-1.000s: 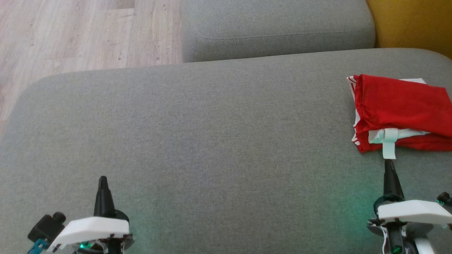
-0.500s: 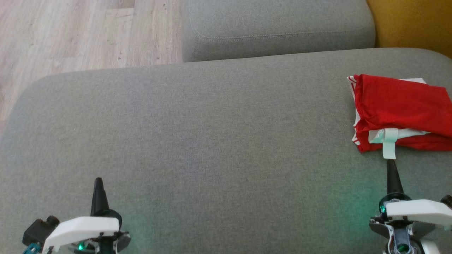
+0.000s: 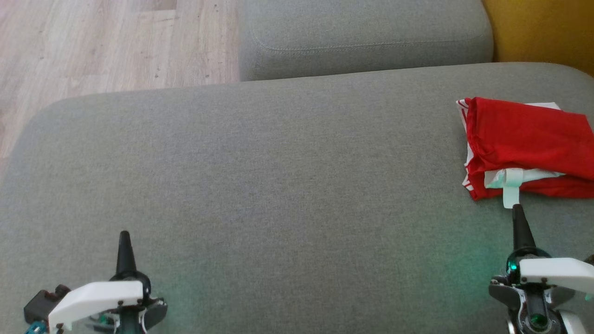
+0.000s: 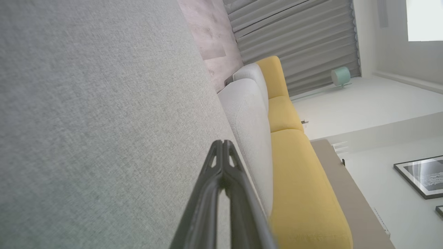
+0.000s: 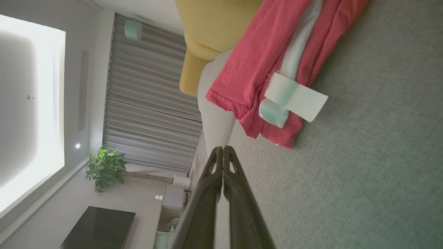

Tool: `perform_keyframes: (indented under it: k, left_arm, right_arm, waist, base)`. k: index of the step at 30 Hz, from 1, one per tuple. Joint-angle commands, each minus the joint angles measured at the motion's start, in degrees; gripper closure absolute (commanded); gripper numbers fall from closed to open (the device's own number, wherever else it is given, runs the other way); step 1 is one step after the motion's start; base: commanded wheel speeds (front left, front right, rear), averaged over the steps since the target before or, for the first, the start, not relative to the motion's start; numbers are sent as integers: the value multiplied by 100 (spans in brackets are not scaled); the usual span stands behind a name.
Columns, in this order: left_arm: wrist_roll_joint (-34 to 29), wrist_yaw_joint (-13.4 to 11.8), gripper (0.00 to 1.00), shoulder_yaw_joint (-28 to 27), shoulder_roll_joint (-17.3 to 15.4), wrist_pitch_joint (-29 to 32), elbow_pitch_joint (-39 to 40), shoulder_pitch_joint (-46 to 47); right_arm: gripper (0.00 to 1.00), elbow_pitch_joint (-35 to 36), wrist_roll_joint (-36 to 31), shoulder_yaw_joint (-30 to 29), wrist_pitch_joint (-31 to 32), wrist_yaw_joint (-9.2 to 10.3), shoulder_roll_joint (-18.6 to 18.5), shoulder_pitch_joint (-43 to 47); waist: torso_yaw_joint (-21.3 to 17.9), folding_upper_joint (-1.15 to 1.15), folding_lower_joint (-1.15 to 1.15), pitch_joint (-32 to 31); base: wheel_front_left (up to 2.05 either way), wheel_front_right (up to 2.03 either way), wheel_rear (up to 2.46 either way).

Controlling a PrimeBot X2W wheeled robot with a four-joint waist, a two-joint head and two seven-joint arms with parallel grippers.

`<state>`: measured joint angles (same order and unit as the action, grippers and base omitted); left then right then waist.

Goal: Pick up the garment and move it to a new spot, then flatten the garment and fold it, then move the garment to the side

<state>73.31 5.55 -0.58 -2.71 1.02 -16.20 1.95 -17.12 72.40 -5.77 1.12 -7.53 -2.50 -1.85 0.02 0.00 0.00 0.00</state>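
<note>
Nearest, at the lower left of the head view, left gripper (image 3: 124, 234): long dark fingers pressed together, pinching nothing, pointing up over the bare grey sofa cushion (image 3: 278, 176). At the lower right, right gripper (image 3: 516, 208): likewise pressed together and empty, tip just short of a pale strip (image 3: 510, 192) hanging from the near edge of the red garment (image 3: 524, 134). In the right wrist view, a gap of grey fabric between tip and cloth. Red garment folded into a rough rectangle, white layers peeking out at its left and near edges, lying flat at the right side of the sofa cushion, partly cut off by the frame. Farther back, a second grey cushion (image 3: 362, 41); left of it, pale wooden floor (image 3: 93, 46); at far right, a mustard-yellow cushion (image 3: 543, 28).
</note>
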Motion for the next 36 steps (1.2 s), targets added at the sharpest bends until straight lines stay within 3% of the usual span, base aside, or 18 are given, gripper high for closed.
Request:
perform_keyframes:
  k: [1,31,36]
  left_arm:
    - [173,43,100,-224,-19,57,204,307]
    - [1885,193,100,-595,-21,548,213,424]
    - [1885,193,100,-595,-21,548,213,424]
  right_arm:
    - [100,229,201,69,54,3,-39,-304]
    - [100,310,1981,-70,533,4,-45,-433]
    - [100,310,1980,-71,534,4,-45,-433]
  waist:
    - [0,0,0,1]
    - [-2,0,0,17]
    - [-2,0,0,17]
  base:
    - [0,0,0]
    - [0,0,0]
    - [0,0,0]
